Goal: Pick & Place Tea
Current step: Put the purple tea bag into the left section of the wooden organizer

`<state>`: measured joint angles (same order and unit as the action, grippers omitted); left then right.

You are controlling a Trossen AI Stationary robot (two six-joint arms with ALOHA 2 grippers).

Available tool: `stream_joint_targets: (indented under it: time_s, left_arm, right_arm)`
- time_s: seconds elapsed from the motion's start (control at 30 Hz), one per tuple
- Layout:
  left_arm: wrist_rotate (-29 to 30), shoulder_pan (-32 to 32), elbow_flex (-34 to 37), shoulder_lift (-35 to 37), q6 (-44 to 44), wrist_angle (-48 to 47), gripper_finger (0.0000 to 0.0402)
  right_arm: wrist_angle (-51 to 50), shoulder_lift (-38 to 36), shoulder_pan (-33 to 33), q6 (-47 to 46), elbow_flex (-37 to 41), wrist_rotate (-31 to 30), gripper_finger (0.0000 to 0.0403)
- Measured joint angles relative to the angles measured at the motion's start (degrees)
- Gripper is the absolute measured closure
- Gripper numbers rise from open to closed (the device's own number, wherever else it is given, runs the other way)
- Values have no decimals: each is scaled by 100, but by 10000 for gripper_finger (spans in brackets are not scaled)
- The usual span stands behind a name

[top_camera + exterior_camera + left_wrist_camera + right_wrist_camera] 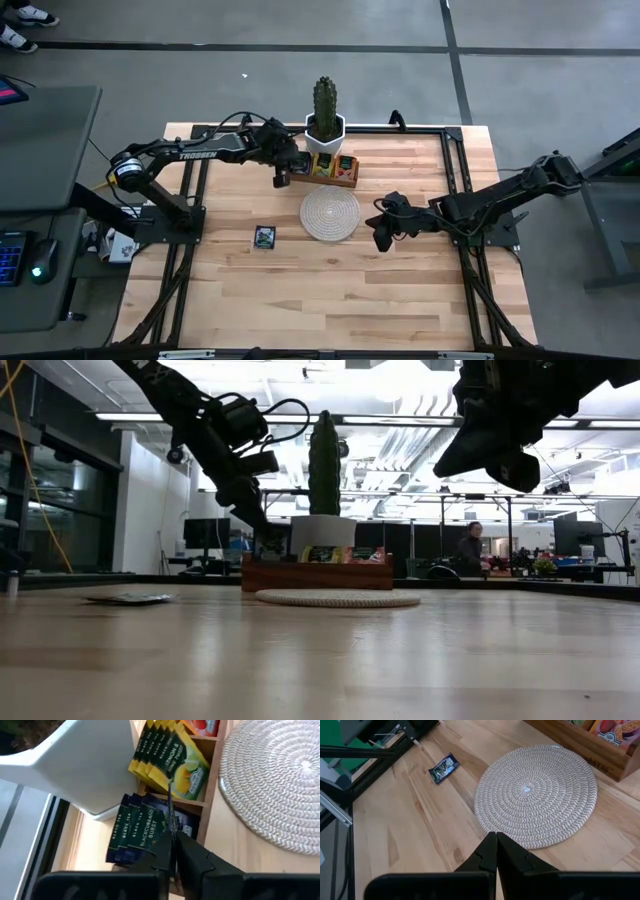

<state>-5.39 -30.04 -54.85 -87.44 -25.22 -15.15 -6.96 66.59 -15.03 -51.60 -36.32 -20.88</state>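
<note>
A brown wooden tray [343, 183] near the table's far edge holds tea sachets standing on edge: yellow ones [175, 765] and dark blue ones [134, 831]. My left gripper [173, 842] is over the tray's left end [262, 532] and is shut on a thin sachet seen edge-on. One dark sachet [263, 237] lies flat on the table, left of the round woven mat [330, 214]. My right gripper [381, 240] hangs shut in the air, just right of the mat [537, 795], and touches nothing. My left gripper pinches one sachet between its two fingers. The sachet shows only as a thin dark edge [170, 812] running out past the fingertips, above the dark blue sachets. The fingers slant down from the table's left. Whether the sachet is clear of the tray, I cannot tell.
A white pot [85, 765] with a tall cactus [324, 103] stands right behind the tray, close to my left gripper. The mat [338, 598] lies in front of the tray [315, 575]. Bare wood stretches toward the near edge. A person shows far off in the room.
</note>
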Motion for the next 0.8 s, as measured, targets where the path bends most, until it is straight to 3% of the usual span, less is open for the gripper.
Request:
stream_joint_targets:
  time_s: [0.3, 0.53, 0.67, 0.8]
  left_arm:
    - [103, 0, -260, 0, -26, -126, 287]
    - [389, 4, -975, 333, -161, -1647, 269]
    - [286, 15, -701, 906, -67, -2048, 268]
    - [167, 66, 11, 1684, 473, -2091, 268]
  right_arm:
    - [8, 2, 0, 2, 0, 0, 402]
    - [906, 151, 22, 663, -3, -57, 402]
    - [977, 504, 213, 938, -330, -116, 402]
    - [936, 1205, 474, 1636, -1116, 393, 403]
